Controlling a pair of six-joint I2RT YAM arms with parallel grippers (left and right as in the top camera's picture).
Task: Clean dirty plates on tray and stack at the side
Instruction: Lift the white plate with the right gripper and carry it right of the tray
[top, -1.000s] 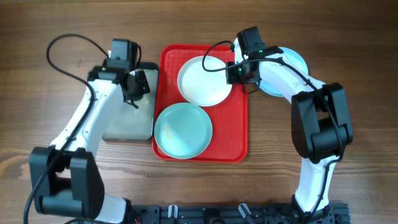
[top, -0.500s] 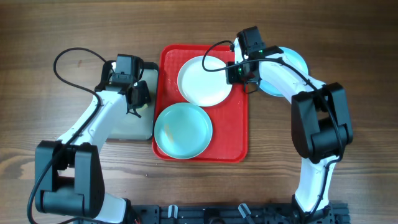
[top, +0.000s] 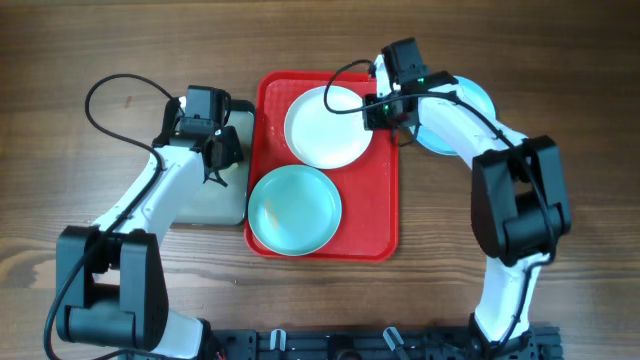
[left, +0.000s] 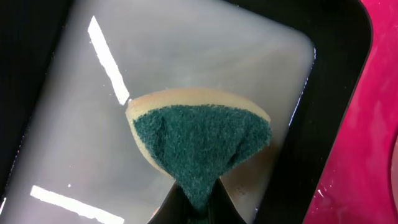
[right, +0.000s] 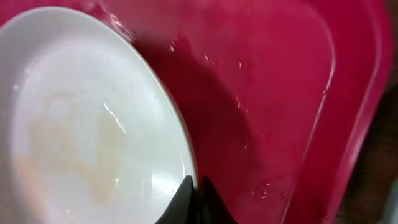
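**Q:** Plates: where are they lying?

**A:** White plate (top: 322, 128) is sitting at the far end of the red tray (top: 385, 205). Mint plate (top: 294, 208) is lying nearer the arm bases. Third plate (top: 478, 98) is resting on the surface, just beyond the tray's right rim.

**Q:** Which arm is nearer the white one?

**A:** Right end effector (top: 375, 108) is pinching its right rim, fingers closed on it. Left end effector (left: 199, 205) is clamping a sponge (left: 199, 143) over the grey tray (top: 205, 205), so the white plate is lying to its right, across the red rim.
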